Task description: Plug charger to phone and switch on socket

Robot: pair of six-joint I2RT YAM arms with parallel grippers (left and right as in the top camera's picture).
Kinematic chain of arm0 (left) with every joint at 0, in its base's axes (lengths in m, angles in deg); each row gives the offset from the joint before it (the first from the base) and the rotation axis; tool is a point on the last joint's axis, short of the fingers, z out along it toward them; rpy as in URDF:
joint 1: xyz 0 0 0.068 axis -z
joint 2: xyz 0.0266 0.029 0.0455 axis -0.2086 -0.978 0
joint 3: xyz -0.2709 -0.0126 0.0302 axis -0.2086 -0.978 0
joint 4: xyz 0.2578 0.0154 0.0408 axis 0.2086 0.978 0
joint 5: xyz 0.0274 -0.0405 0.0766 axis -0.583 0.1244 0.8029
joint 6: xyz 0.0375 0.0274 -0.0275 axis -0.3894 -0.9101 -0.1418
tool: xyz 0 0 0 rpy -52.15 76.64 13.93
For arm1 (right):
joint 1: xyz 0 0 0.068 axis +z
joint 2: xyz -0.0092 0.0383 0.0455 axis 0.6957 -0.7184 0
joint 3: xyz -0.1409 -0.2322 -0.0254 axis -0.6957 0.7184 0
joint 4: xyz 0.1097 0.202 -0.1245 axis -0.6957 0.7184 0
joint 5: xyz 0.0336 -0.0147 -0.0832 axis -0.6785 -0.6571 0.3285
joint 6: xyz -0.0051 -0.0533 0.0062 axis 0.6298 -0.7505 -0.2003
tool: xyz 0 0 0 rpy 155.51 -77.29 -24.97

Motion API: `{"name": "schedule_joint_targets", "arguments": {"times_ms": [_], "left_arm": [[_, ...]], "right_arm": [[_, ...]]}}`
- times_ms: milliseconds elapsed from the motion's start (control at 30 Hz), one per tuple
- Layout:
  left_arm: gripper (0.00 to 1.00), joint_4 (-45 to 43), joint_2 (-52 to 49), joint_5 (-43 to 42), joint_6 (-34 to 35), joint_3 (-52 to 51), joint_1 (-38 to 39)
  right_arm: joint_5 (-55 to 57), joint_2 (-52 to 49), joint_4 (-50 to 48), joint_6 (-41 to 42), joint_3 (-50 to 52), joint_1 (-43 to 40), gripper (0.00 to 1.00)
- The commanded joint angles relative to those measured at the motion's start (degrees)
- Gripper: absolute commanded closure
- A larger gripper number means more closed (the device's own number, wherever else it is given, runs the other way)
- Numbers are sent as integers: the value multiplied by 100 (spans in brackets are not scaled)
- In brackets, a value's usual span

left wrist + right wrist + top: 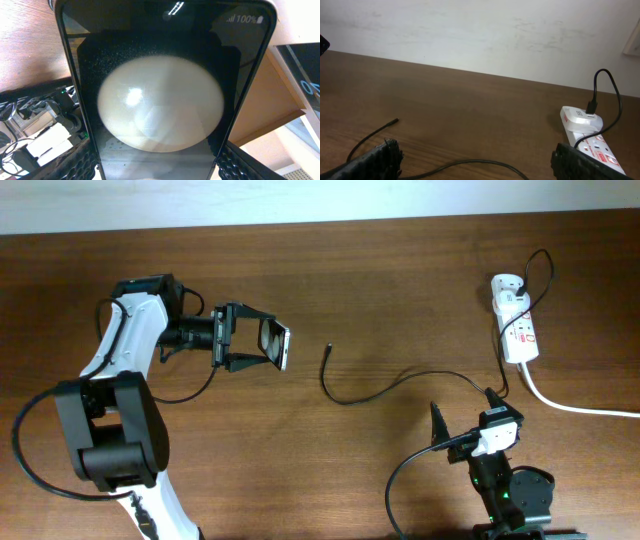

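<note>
My left gripper [262,343] is shut on the black phone [276,344] and holds it on edge above the table at left centre. In the left wrist view the phone [160,95] fills the frame between my fingers, its screen reflecting a pale round shape. The black charger cable [390,385] lies across the table, its plug tip [329,348] free, to the right of the phone. The white socket strip [517,328] lies at the far right with the white adapter [506,285]. My right gripper [462,428] is open and empty near the front, above the cable [470,164].
A thick white cord [580,408] runs from the socket to the right edge. In the right wrist view the socket [587,134] sits at right and the plug tip [395,120] at left. A pale wall lies beyond the table's far edge.
</note>
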Motion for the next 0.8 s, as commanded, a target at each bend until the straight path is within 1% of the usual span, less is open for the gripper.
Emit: {"name": "schedule_joint_targets", "arguments": {"times_ms": [0,167,267,300,333,400,467,567,633,767], "left_arm": [[81,26,-72,-297,39,111,-24],[81,26,-72,-299,39,111,-24],[81,26,-72,-299,39,111,-24],[81,26,-72,-297,39,111,-24],[81,26,-72,-297,39,111,-24],[81,26,-72,-299,39,111,-22],[82,26,-72,-299,39,111,-24],[82,26,-72,-299,39,111,-24],[82,26,-72,-299,39,111,-24],[82,26,-72,-299,39,111,-24]], "right_arm": [[-59,42,26,61,28,33,1],[-74,42,15,59,28,33,1],[-474,42,-125,70,28,33,1],[-678,42,-127,264,22,33,1],[-682,28,-98,656,-11,33,1],[-868,-90,-98,796,-175,33,1],[-979,-505,57,796,-625,33,1],[-1029,-1403,114,793,-1158,31,1],[-1403,-2151,114,796,-1521,33,1],[-2151,-3178,221,796,-2120,31,1]]}}
